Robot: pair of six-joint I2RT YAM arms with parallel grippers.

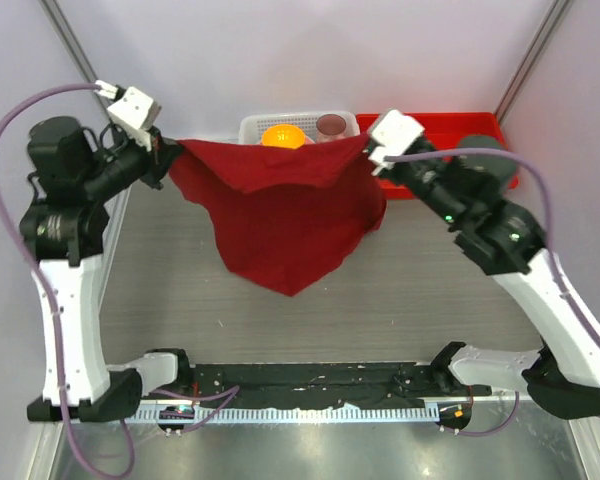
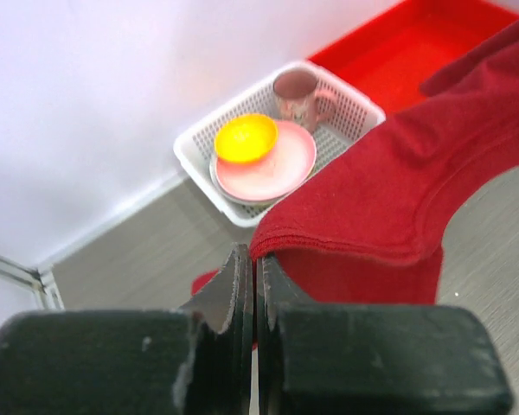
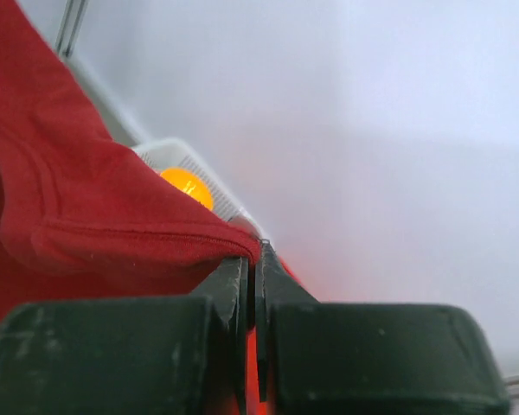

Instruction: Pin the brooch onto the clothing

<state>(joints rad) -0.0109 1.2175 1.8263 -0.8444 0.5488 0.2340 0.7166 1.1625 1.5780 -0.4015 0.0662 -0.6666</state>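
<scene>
Shirt [image 1: 285, 215] hangs before basket [image 1: 250, 126], top hem running L-R. L gripper [image 1: 164, 152], R gripper [image 1: 369, 152] each clamp one end. Brooch unseen, poss. hidden.

White basket [image 2: 350, 112] at back wall holds yellow bowl [image 2: 246, 137] on pink plate [image 2: 272, 169], pink mug [image 2: 298, 93]; red tray [image 2: 398, 52] beside it.
</scene>
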